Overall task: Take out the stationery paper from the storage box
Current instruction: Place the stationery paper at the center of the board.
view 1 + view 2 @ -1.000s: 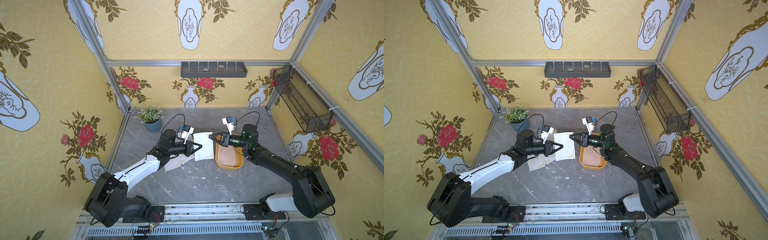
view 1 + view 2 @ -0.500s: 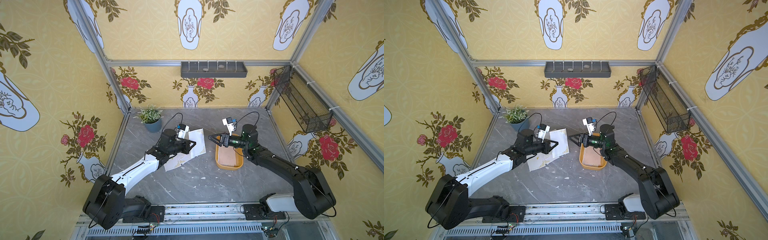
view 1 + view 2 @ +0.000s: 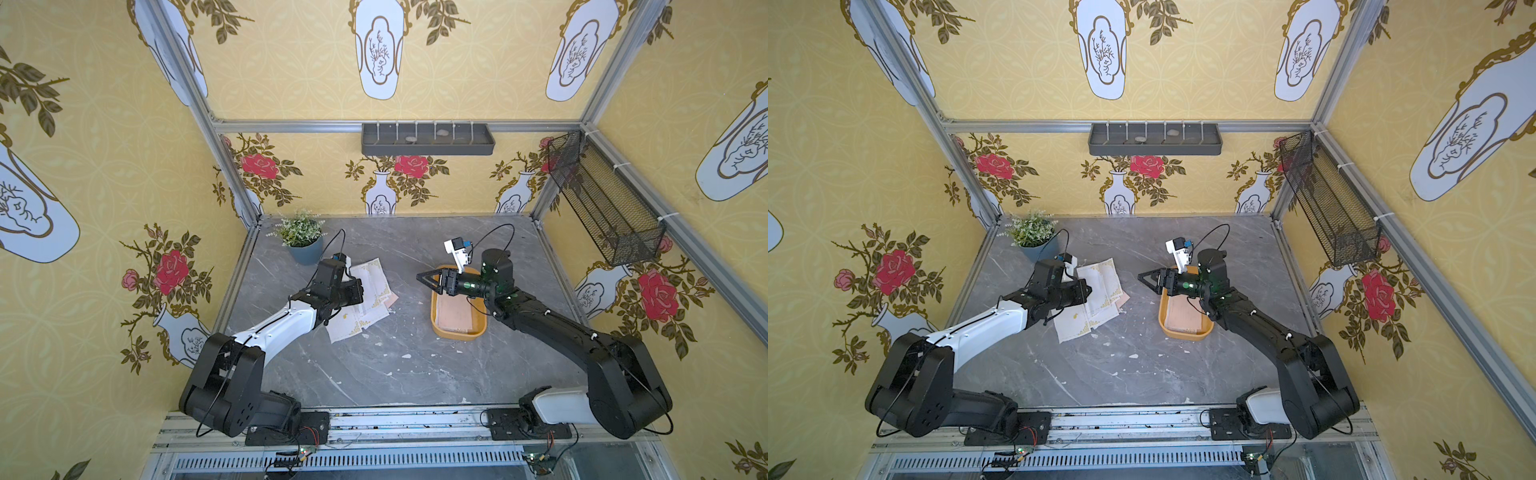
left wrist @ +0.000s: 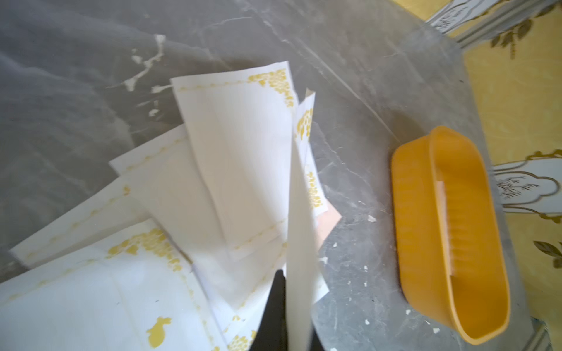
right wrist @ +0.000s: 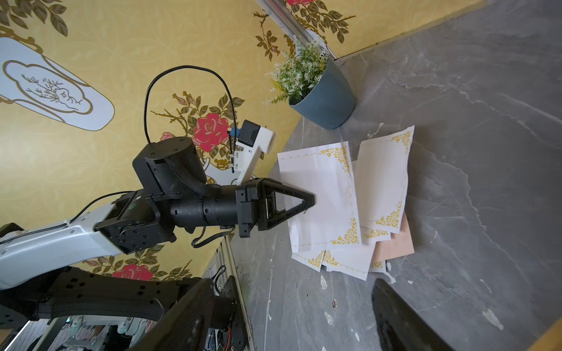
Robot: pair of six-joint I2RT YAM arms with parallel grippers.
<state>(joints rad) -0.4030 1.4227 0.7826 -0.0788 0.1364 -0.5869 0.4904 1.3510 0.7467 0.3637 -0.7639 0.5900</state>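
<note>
Left claw (image 5: 310,203): we see it clamped on one sheet (image 5: 328,182).
Right claw (image 3: 419,277): open, empty, near the box (image 3: 457,336) far end.

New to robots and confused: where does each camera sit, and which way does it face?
Top views: high at the front, looking down on the table; left arm, right arm whole.
Left wrist: on the left arm, looking past the left gripper's held sheet at the storage box.
Right wrist: on the right arm, facing the left arm and potted plant; own finger shows.
All show the stationery paper.
</note>
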